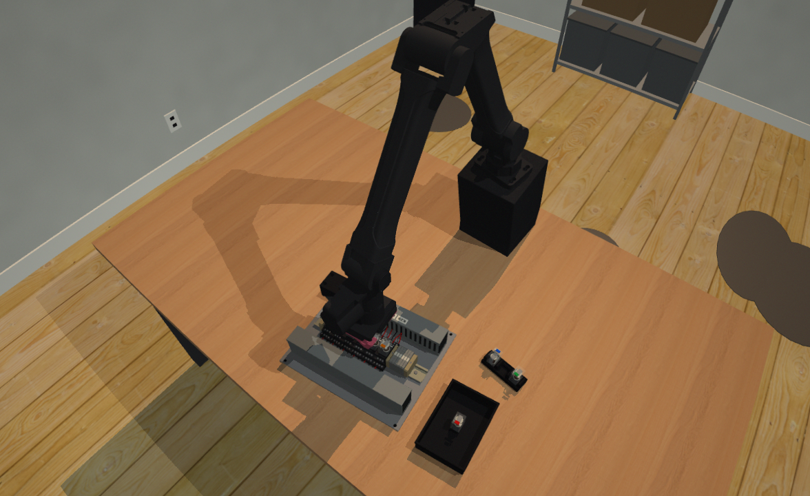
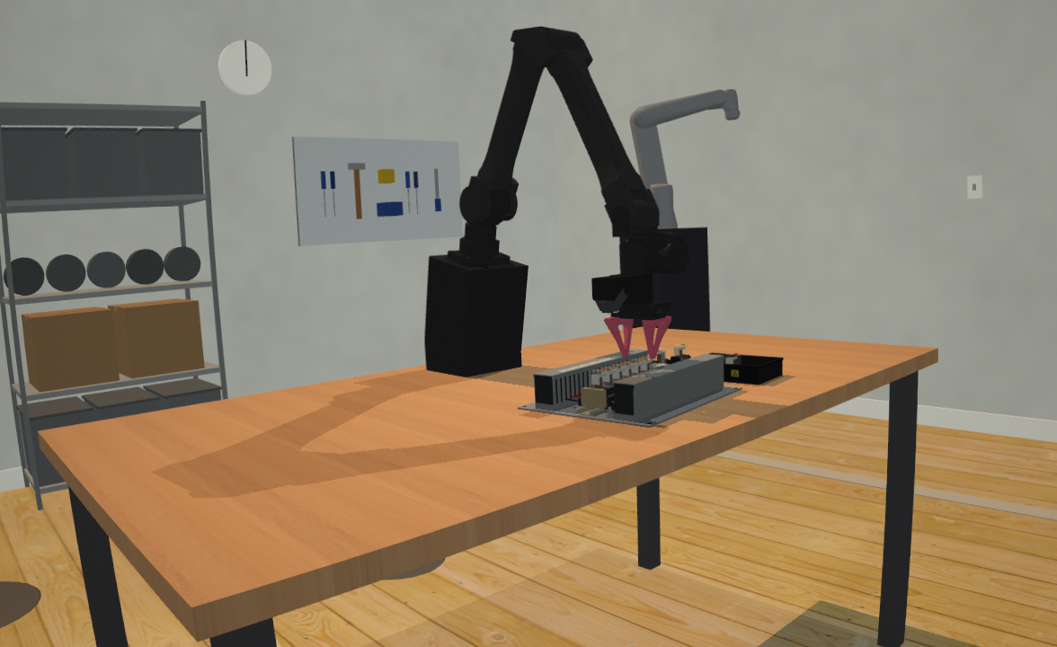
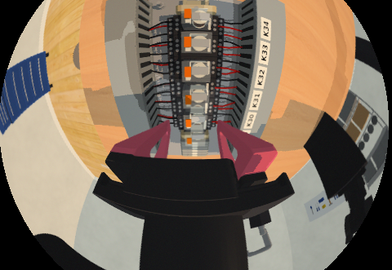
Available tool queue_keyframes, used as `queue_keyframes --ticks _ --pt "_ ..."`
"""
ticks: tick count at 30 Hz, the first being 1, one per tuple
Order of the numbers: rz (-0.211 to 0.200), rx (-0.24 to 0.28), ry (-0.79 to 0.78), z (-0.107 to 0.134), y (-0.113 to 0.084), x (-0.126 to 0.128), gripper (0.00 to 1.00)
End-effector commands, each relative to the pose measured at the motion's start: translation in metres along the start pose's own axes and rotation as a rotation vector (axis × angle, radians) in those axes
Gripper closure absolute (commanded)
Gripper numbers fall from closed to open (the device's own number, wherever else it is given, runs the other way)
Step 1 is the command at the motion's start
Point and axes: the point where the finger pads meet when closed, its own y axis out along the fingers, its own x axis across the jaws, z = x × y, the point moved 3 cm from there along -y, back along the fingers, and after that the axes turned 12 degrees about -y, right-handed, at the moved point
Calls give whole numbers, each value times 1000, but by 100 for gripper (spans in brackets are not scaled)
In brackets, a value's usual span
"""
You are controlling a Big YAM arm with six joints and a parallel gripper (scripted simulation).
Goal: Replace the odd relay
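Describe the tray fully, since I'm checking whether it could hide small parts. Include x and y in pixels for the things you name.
The tray [image 1: 422,445] [image 2: 760,371] is a shallow, open-topped black rectangle with low, upright walls, plastic by its look. A small yellow label marks one outer wall. It sits flat on the table beside the panel. Inside, near its middle, rests one relay with a red button; the fingers are away from it.
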Motion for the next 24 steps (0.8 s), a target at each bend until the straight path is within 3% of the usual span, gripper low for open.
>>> queue_keyframes --ticks 1,13,24 --pt "-23 -10 5 -1 -18 8 41" --pt "-28 -12 5 -3 -37 10 41" --pt "-23 -10 5 -3 -31 10 41"
